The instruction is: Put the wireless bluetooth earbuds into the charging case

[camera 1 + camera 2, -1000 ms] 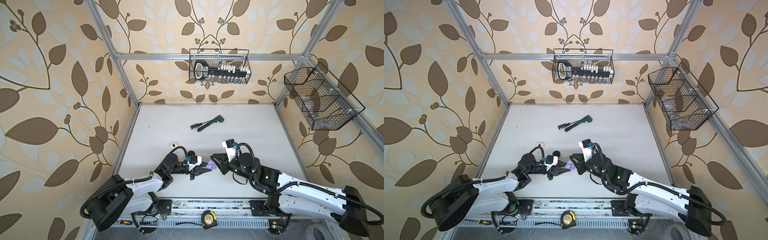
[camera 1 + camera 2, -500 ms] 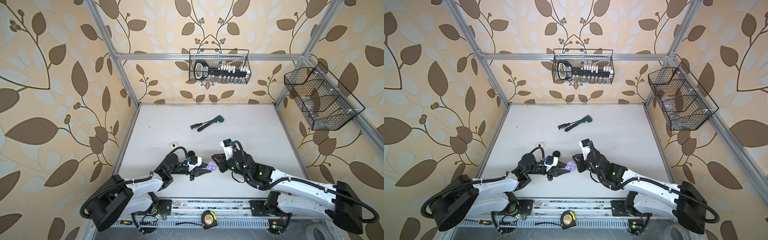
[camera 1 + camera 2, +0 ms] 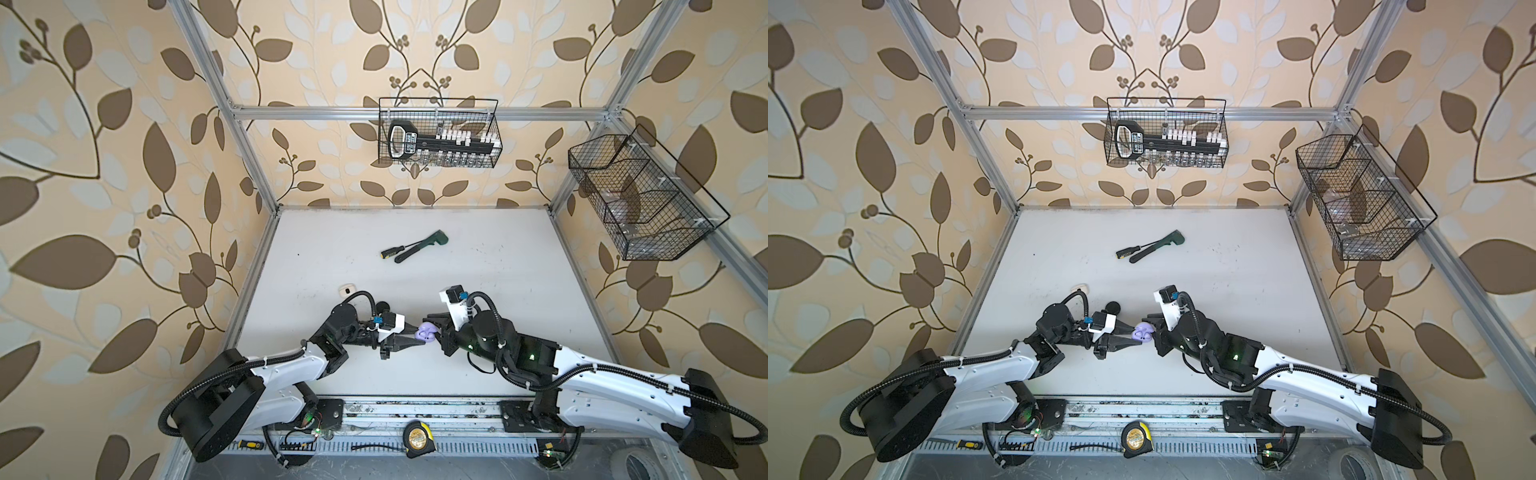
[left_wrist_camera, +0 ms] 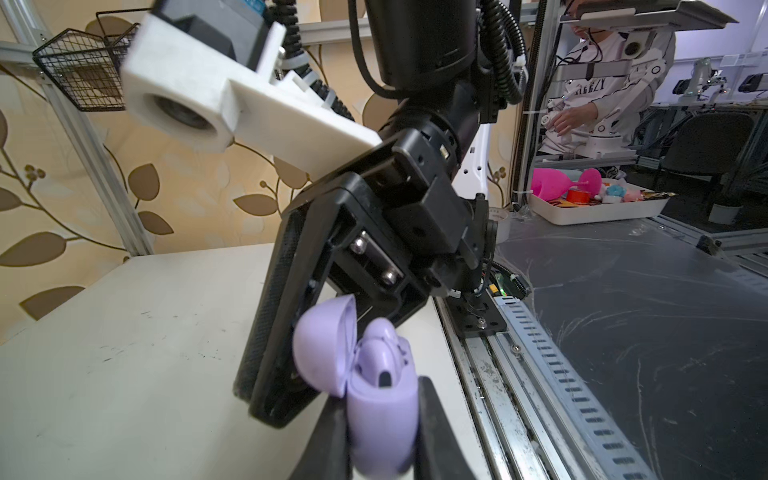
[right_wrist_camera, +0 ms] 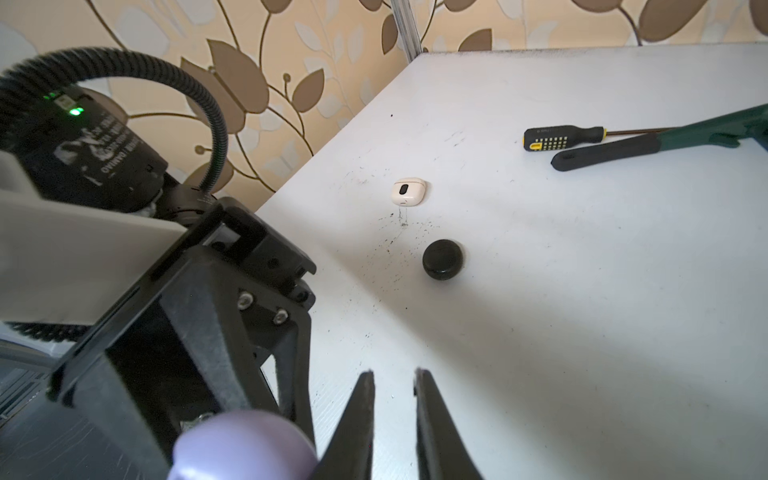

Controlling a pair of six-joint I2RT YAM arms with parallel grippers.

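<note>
Lilac plastic, smooth and rounded: the little charging case [image 4: 380, 419] should be light, stiff and slippery. A squeeze across its sides below the hinge looks like the safe hold, and its thin flip lid [image 4: 322, 345] should not be levered on. The left hand [image 3: 417, 338] has it just so, clamped on the body of the case near the front of the tabletop [image 3: 478, 266], seemingly lifted clear of it, lid tipped open. A lilac earbud [image 4: 376, 355] sits in its well; whether its partner is seated beside it I cannot tell. An earbud is tinier and slicker than the case and likely to pop out of a hard pinch. It is best pressed on its rounded head or taken by the stem.

The left arm reaches low and nearly level toward the middle, with the case's open end pointing out past the fingertips. The right hand [image 5: 392, 372] meets it from the opposite side, angled down, just beside the open lid. Its fingers are parted by a narrow gap with nothing visible between them. Farther back a white case [image 5: 408, 191] and a black round case [image 5: 443, 259] lie closed on the tabletop. A screwdriver [image 5: 561, 139] and a green tool [image 5: 702, 131] lie beyond them.
</note>
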